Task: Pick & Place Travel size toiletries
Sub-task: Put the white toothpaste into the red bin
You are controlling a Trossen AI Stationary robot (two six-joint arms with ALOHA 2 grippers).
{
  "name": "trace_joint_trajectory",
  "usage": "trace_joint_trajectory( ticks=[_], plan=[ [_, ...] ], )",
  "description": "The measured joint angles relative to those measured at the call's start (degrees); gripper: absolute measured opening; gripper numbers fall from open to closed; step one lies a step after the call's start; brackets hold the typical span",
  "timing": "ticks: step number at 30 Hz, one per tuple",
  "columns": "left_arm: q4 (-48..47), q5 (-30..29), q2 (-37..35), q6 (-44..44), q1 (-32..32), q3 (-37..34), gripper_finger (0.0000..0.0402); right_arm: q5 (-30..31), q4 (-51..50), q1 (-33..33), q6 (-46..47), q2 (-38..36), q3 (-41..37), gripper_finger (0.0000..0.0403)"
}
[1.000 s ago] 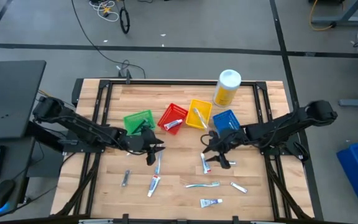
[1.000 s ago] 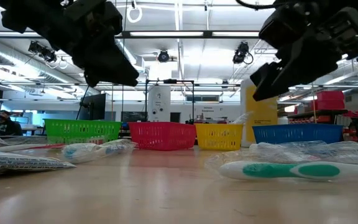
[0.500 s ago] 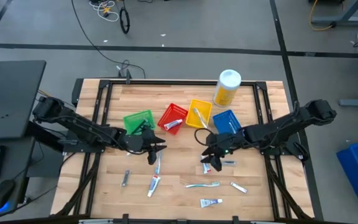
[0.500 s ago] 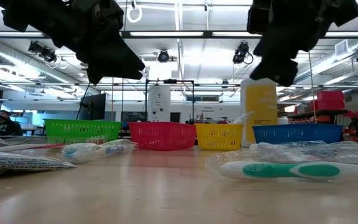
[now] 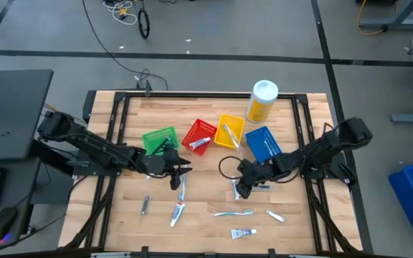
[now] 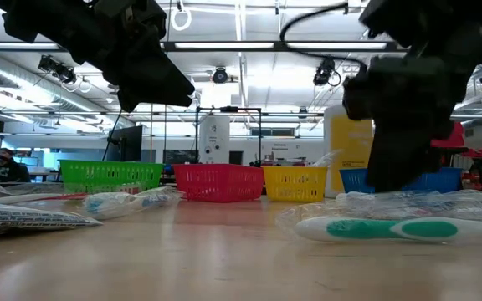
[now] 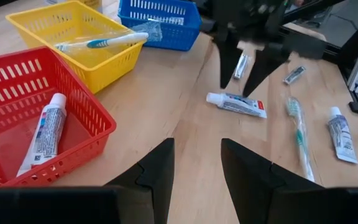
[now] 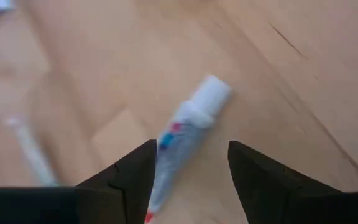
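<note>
Several toiletries lie flat on the wooden table: a white toothpaste tube, a green toothbrush, and more tubes. My right gripper points down over the toothpaste tube, open, with one finger on each side of it and apart from it. My left gripper hovers open near the green bin, holding nothing. The red bin holds a tube and the yellow bin holds a toothbrush.
Four small bins stand in a row mid-table: green, red, yellow, blue. A tall yellow bottle stands behind them. A small dark item lies near the left. Bare wood shows between the two arms.
My right gripper has come down low over the toothpaste tube, turning its fingers downward. It has stayed open. The tube has not moved.
</note>
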Motion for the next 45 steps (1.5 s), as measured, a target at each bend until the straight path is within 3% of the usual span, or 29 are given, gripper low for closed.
trace_joint_trajectory(
  ticks=[7, 19, 29, 33, 39, 45],
  plan=[
    [1.92, -0.15, 0.00, 0.31, 0.00, 0.00, 0.0139, 0.25, 4.65, -0.81, -0.56, 3.58, 0.09, 0.0201],
    [5.51, -0.17, -0.02, 3.73, 0.00, 0.04, 0.0139, -0.54, 8.39, -2.22, -4.80, 3.59, 0.00, 0.0171],
    [5.48, -0.20, -0.02, 3.94, 0.00, 0.04, 0.0139, 2.02, 11.31, -2.12, -6.39, 4.50, 0.00, 0.0215],
    [5.40, -0.20, -0.02, 3.94, 0.00, 0.04, 0.0139, 3.08, 11.85, -1.25, -12.05, 6.59, 0.00, 0.0221],
    [5.30, -0.20, -0.02, 3.96, 0.00, 0.04, 0.0139, 4.10, 12.84, -0.71, -19.86, 7.37, 0.02, 0.0192],
    [5.29, -0.22, -0.02, 3.97, 0.00, 0.04, 0.0139, 5.21, 12.81, -1.09, -21.33, 7.46, 0.02, 0.0139]
  ],
)
